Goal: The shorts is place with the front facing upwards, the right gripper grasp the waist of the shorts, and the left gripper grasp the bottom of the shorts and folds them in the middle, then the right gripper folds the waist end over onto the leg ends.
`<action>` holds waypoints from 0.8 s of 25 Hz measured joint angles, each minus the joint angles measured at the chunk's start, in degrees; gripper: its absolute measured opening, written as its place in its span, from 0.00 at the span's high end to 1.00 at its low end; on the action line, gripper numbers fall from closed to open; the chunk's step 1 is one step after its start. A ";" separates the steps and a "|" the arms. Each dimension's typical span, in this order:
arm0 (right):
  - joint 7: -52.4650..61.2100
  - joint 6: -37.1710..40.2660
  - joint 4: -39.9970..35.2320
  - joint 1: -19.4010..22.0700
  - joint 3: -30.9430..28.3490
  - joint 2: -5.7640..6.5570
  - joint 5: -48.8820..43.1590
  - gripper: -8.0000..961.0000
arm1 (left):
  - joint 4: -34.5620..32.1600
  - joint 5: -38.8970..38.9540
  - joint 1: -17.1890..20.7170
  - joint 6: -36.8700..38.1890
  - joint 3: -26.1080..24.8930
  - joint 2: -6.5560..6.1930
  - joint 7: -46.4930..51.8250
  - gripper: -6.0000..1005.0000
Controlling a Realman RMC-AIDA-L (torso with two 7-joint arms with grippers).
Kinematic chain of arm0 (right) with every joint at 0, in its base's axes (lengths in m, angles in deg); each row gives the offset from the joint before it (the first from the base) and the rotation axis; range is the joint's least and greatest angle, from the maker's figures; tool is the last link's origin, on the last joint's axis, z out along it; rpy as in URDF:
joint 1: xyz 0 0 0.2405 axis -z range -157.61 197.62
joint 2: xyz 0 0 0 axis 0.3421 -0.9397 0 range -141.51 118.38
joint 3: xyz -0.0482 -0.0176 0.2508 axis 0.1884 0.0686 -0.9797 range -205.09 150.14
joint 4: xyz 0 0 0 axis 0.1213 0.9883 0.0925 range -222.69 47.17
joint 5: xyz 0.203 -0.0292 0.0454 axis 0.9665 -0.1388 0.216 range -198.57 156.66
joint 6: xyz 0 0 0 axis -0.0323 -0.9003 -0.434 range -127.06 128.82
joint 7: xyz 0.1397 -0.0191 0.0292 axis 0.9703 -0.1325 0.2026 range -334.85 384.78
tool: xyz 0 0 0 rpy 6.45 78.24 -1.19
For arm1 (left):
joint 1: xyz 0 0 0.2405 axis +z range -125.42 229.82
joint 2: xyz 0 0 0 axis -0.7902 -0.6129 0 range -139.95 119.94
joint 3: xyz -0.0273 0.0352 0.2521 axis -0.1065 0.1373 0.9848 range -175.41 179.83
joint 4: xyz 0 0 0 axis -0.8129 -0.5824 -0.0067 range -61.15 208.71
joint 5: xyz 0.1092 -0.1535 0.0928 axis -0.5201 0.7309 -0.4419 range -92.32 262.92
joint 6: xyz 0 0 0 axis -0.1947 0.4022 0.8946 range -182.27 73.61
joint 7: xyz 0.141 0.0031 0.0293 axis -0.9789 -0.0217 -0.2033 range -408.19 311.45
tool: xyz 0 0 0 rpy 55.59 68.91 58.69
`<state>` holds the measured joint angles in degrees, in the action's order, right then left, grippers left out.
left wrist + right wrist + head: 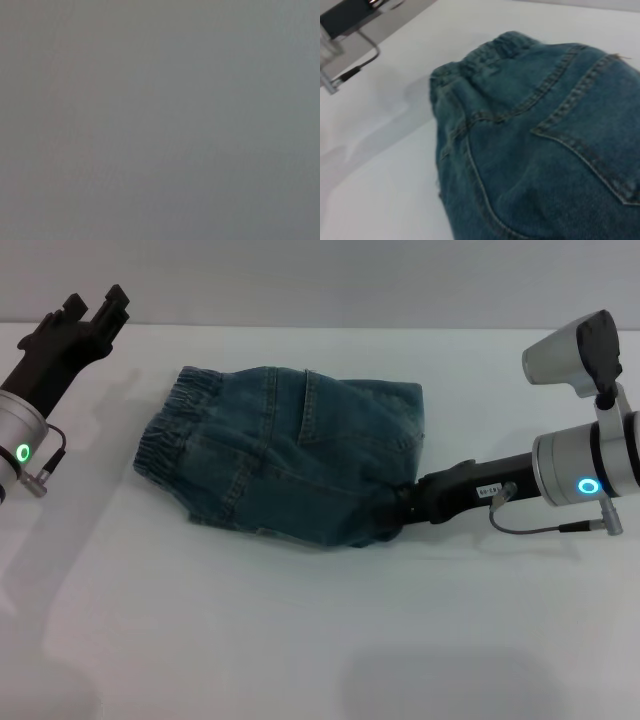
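Note:
The blue-green denim shorts (290, 455) lie folded lengthwise on the white table (300, 640). The puckered waist (168, 430) points left and the leg end (412, 415) points right. My right gripper (388, 518) reaches in from the right at the near right corner, its tips buried in the denim and part open. The right wrist view looks along the shorts (540, 150) toward the waist (490, 55). My left gripper (97, 308) hangs open, raised at the far left, apart from the cloth. The left wrist view shows only plain grey.
The right arm's silver wrist (590, 465) and a loose cable (530, 528) hang over the table's right side. The left arm (345, 17) shows at the edge of the right wrist view. White table surrounds the shorts.

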<state>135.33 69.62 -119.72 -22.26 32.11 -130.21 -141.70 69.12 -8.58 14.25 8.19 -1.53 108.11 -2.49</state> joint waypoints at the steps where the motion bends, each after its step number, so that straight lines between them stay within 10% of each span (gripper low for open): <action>1: 0.00 -0.77 0.07 0.02 -0.03 0.00 0.03 0.41 | -0.04 0.00 0.04 -0.01 -0.03 0.00 0.00 0.37; 10: -1.72 -6.49 0.14 2.29 -2.01 0.16 3.78 0.41 | -0.28 0.02 0.27 -0.20 -0.17 -0.03 0.00 0.37; 20: -15.61 10.40 -10.05 13.96 -3.14 0.21 25.92 0.41 | -0.04 0.01 2.03 1.72 -0.18 -0.08 0.51 0.37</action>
<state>119.72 80.02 -129.77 -8.30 28.97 -130.00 -115.77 69.08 -8.57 16.28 9.91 -1.72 108.03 -1.99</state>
